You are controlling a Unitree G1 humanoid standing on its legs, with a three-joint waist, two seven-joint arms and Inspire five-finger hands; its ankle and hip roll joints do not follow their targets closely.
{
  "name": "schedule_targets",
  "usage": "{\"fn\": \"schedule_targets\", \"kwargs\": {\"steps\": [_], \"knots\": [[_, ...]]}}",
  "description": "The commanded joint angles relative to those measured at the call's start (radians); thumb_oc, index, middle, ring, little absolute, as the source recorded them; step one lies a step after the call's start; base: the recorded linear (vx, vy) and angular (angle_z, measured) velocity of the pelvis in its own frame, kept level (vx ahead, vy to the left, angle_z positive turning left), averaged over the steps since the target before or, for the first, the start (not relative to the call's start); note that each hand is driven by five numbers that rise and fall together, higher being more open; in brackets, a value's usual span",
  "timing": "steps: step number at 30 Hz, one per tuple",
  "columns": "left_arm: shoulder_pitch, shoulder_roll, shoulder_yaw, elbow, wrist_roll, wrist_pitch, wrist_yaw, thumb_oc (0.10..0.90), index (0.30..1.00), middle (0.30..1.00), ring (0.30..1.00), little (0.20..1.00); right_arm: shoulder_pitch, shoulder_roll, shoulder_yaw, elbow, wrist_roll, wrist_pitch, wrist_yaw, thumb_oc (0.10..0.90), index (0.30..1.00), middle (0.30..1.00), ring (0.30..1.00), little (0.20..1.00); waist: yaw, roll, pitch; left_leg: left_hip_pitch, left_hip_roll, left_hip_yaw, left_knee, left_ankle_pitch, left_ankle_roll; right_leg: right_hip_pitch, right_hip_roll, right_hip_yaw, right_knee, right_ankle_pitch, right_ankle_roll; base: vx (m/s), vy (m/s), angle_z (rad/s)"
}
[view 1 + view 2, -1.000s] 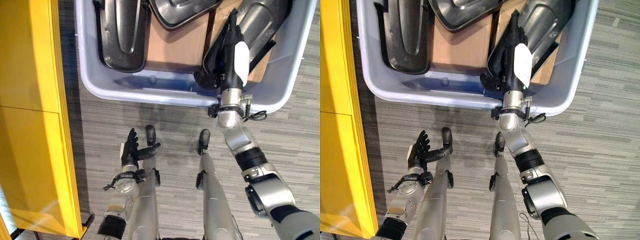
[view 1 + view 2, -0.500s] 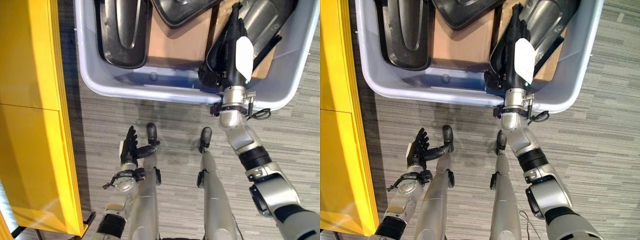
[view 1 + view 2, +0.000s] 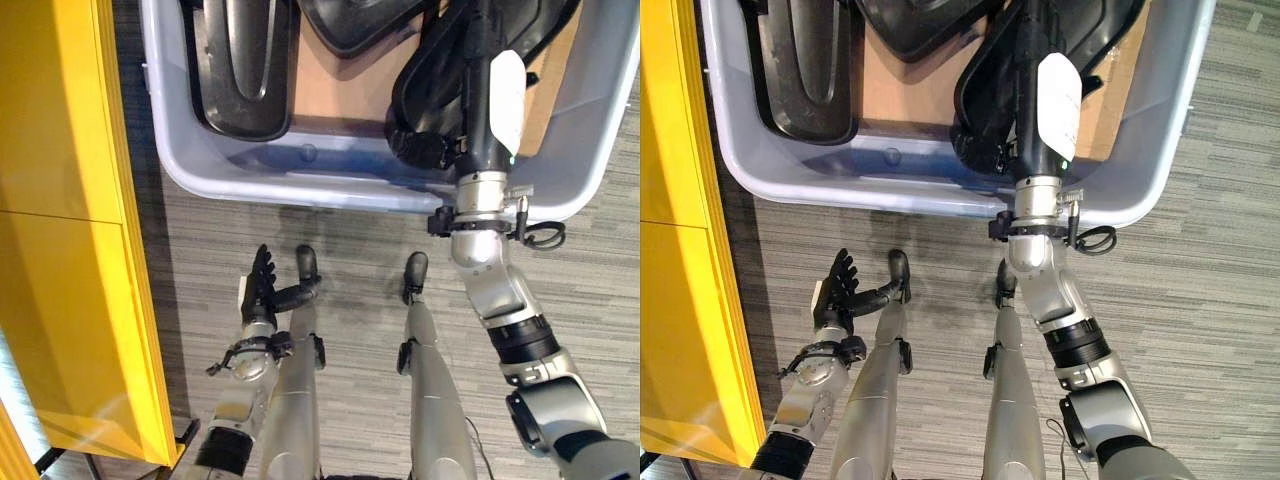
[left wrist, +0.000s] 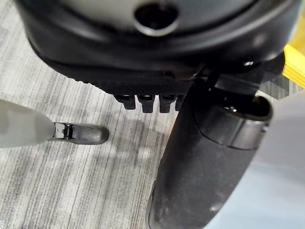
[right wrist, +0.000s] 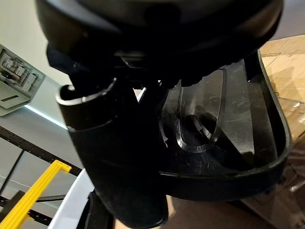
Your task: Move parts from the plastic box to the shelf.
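The right hand [image 3: 478, 95] reaches into the box [image 3: 300, 180] at the top of the frame, right of centre. Its fingers are open at a black moulded part [image 5: 224, 138]; in the right wrist view the thumb lies across the part's rim and the part's curved shell shows just past it. I judge the part is not gripped yet, as the hand is still open.

Other parts lie in the box: a long black shell [image 3: 240, 70] at upper left, and another [image 3: 355, 20] at top centre, both on a brown cardboard sheet [image 3: 335, 85]. The part at the right hand sits at the box's right end, close to the wall.

The left hand [image 3: 262, 290] hangs low at lower centre-left, above the grey floor [image 3: 200, 250], fingers straight and spread, holding nothing.

The yellow shelf [image 3: 60, 200] runs down the left edge of the frame, with only a narrow gap to the box.

Risks from here, as I see them:
- The part is broad and the hand is at one edge, so it may swing or slip out as it rises.
- Its far end may catch on the box wall or on the neighbouring shell and drag them.
- The cardboard could lift along with it if the part hooks its edge.
- The carry to the shelf crosses the whole frame, so a loose grip would likely fail midway.
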Motion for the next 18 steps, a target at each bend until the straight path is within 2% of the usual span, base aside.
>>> {"fn": "schedule_targets", "kwargs": {"steps": [1, 18], "knots": [[0.057, 0.024, 0.003, -0.075, 0.019, -0.041, 0.010, 0.900, 1.000, 1.000, 1.000, 1.000, -0.088, -0.032, 0.010, -0.129, -0.077, -0.141, -0.007, 0.900, 1.000, 1.000, 1.000, 1.000, -0.012, 0.032, -0.015, 0.183, 0.029, 0.004, -0.007, -0.220, 0.012, 0.050, -0.086, 0.041, 0.057, -0.060, -0.030, 0.00, 0.000, 0.00], [0.067, 0.009, 0.001, -0.081, 0.026, -0.045, 0.010, 0.900, 1.000, 1.000, 1.000, 1.000, 0.000, 0.001, -0.003, -0.150, -0.039, -0.145, 0.015, 0.900, 1.000, 1.000, 1.000, 1.000, -0.023, 0.025, -0.015, 0.185, 0.030, 0.004, -0.007, -0.226, 0.012, 0.046, -0.082, 0.042, 0.058, -0.059, -0.029, 0.00, 0.000, 0.00]]}}
